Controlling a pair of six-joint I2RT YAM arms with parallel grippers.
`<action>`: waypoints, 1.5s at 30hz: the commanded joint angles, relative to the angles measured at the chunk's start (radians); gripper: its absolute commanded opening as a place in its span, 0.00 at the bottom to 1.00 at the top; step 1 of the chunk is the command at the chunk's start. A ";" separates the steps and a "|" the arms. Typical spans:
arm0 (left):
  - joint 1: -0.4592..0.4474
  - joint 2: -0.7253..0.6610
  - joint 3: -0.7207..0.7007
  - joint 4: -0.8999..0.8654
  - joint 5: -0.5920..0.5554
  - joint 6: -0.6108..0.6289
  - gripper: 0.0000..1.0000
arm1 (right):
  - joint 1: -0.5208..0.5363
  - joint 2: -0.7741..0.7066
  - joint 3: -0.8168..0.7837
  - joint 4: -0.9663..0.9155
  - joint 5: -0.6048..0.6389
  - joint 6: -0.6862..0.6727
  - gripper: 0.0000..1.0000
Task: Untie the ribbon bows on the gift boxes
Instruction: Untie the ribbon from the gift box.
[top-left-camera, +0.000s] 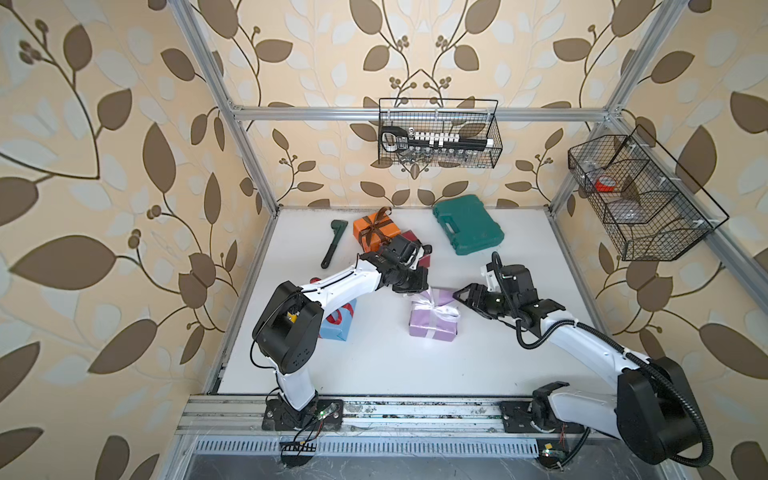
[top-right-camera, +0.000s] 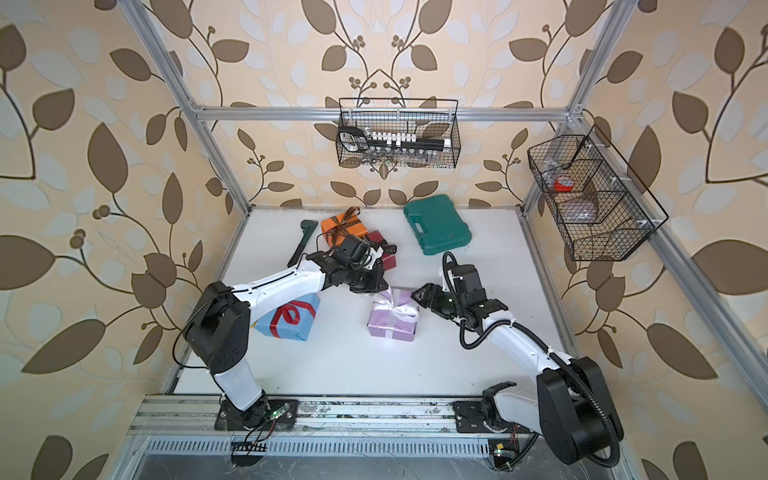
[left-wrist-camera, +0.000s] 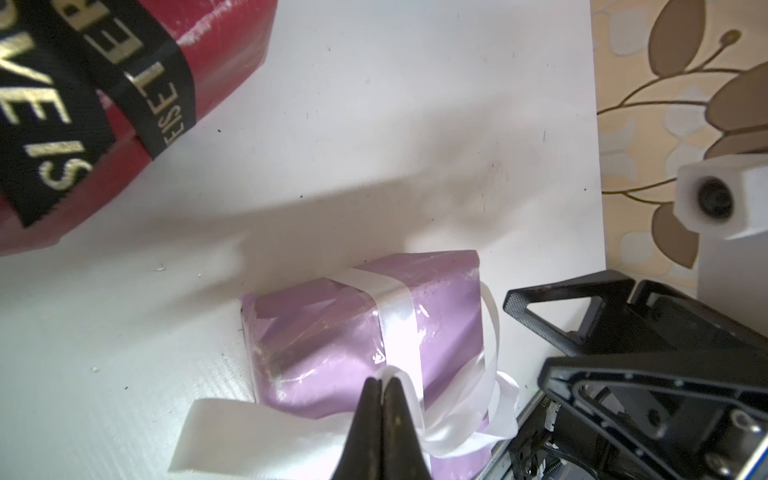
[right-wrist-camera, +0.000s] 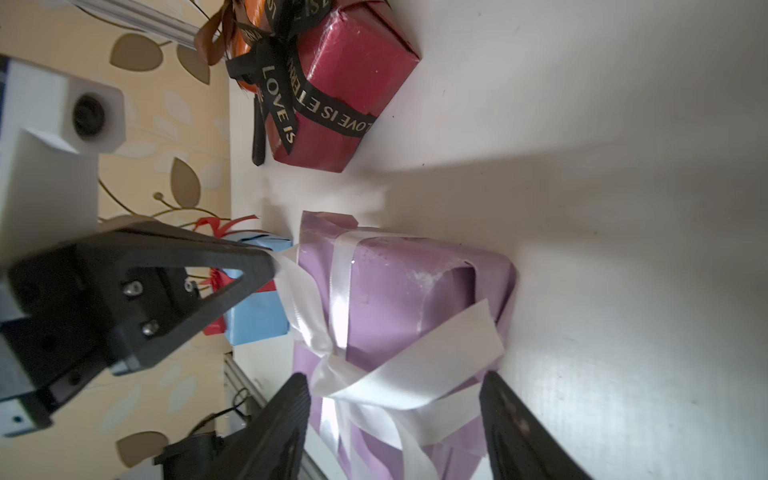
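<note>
Now, over at the worktop's (top-left-camera: 374, 374) left edge, the light blue box (top-right-camera: 286, 328) with its red ribbon (top-right-camera: 291, 313) sits half under the left arm, bow looped on top. Toward the back left corner lies a dark wrench (top-left-camera: 332, 243), and just beside it the orange box (top-left-camera: 387, 227), brown ribbon (top-left-camera: 384, 211) tied in a bow. Close against that one is the dark red box (right-wrist-camera: 353, 75), its black ribbon (right-wrist-camera: 286, 112) with lettering crossed and knotted.

On to the middle: the left gripper (left-wrist-camera: 382, 380) is pressed together on a strand of the white ribbon (top-left-camera: 442, 311), pinching it right over the lilac box (top-left-camera: 432, 328), which stands mid-worktop, well apart from the blue one. The white bow is bunched at its knot, one flat tail lying loose across the top.

And from the right, the right gripper (right-wrist-camera: 395, 376) hangs with jaws spread wide, one on each side of the white loops. Back right, the green case (top-left-camera: 467, 224) lies shut.
</note>
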 joint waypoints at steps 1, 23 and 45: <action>-0.012 -0.028 -0.012 0.005 0.018 -0.002 0.00 | -0.002 0.024 -0.045 0.118 -0.081 0.117 0.70; -0.014 -0.030 -0.032 0.019 0.007 -0.015 0.00 | 0.000 0.108 -0.073 0.300 -0.036 0.196 0.36; -0.012 -0.071 -0.087 0.001 -0.068 -0.031 0.00 | -0.007 0.072 -0.019 0.289 0.066 0.116 0.00</action>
